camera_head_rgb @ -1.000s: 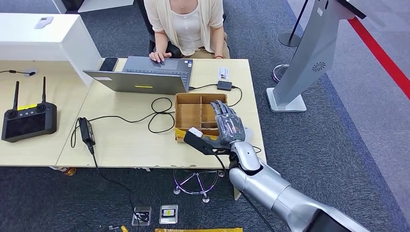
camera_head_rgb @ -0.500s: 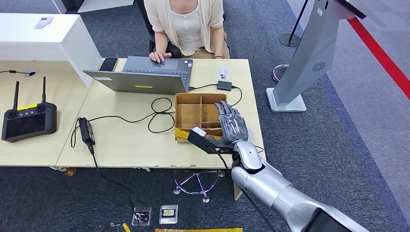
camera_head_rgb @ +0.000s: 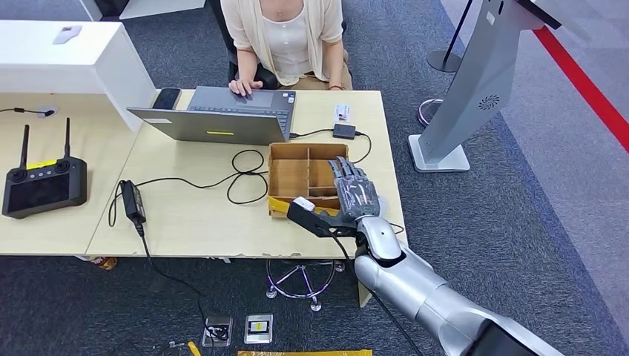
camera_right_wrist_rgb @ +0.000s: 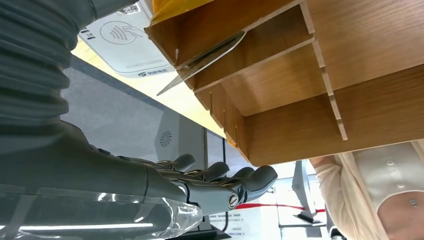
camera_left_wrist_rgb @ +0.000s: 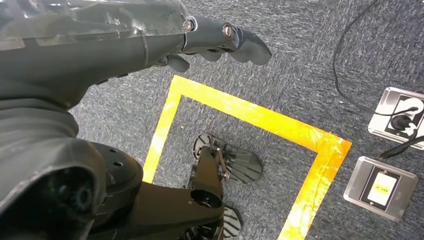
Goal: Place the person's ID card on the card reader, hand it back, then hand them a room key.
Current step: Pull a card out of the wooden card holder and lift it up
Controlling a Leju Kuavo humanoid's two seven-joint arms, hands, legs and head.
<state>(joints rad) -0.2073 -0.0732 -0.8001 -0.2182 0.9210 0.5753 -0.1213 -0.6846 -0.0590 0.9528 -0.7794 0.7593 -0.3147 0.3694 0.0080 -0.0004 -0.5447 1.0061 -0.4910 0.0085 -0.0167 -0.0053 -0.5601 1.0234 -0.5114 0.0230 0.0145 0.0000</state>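
The fingers [camera_head_rgb: 354, 187] of the right hand [camera_head_rgb: 356, 194] reach empty over the wooden box [camera_head_rgb: 300, 178]; next, probably, grasping a card [camera_right_wrist_rgb: 202, 63].

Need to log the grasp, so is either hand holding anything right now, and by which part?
Nothing is held. The right hand hovers with fingers extended over the wooden divided box; the left hand hangs above the floor.

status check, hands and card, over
Right robot hand open, fingers extended over wooden box. Left robot hand empty, hanging above floor. Card leaning in a box slot. Nothing blocking.
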